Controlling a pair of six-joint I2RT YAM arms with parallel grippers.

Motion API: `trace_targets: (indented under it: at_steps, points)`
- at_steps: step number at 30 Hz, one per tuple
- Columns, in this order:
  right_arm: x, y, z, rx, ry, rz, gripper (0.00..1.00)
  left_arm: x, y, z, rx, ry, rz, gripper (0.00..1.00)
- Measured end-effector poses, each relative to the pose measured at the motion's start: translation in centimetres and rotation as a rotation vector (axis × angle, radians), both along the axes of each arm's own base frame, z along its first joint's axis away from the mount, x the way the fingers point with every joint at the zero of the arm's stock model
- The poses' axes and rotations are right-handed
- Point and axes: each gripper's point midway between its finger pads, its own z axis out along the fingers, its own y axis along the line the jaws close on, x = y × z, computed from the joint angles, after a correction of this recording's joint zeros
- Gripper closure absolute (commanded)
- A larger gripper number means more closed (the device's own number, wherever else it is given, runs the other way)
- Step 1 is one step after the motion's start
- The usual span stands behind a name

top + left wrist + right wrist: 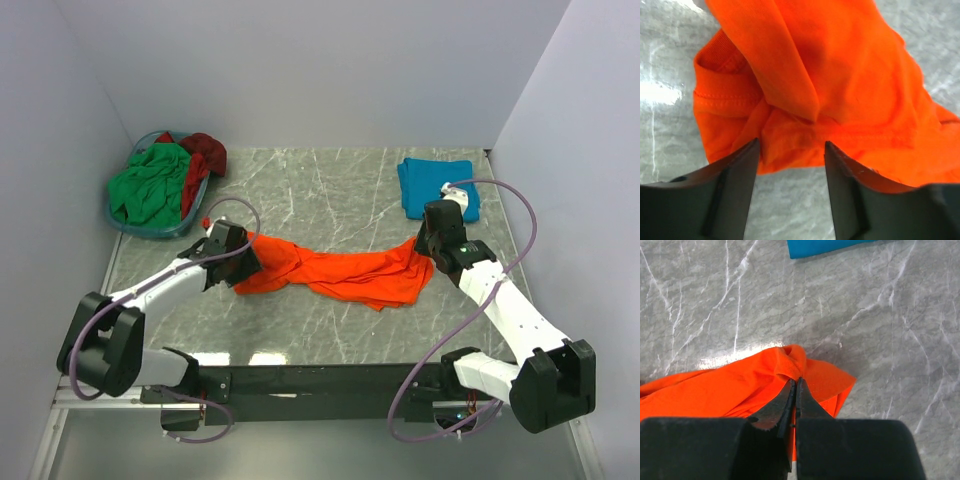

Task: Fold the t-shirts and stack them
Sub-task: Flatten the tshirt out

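Observation:
The bright orange t-shirt (340, 272) lies crumpled and stretched across the middle of the table. My left gripper (247, 262) is at its left end, jaws open, with the shirt's bunched hem (790, 135) just past the fingertips (752, 150) and bare table between the fingers. My right gripper (425, 252) is shut on a pinch of the orange shirt's right end (790, 365). The teal blue t-shirt (437, 186) lies folded at the back right. The green t-shirt (150, 185) and the dark red t-shirt (205, 155) sit in the basket.
A blue plastic basket (125, 222) stands at the back left corner. White walls close the table on three sides. The folded teal shirt's edge shows at the top of the right wrist view (825, 246).

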Motion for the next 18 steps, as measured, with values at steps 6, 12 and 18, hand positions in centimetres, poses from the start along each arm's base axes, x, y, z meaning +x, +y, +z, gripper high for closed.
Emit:
trace_targets:
  at_steps: [6, 12, 18]
  points:
    - [0.0, -0.2, 0.0, -0.004, 0.001, -0.004, 1.00, 1.2, 0.4, -0.9, 0.051, 0.007, 0.017, 0.52]
    - [0.0, -0.3, 0.0, -0.006, 0.001, -0.003, 1.00, 2.0, 0.3, -1.4, 0.070, 0.010, 0.014, 0.58]
    - [0.0, -0.4, 0.0, -0.008, 0.002, -0.004, 1.00, 2.6, 0.3, -1.2, 0.076, 0.003, 0.018, 0.65]
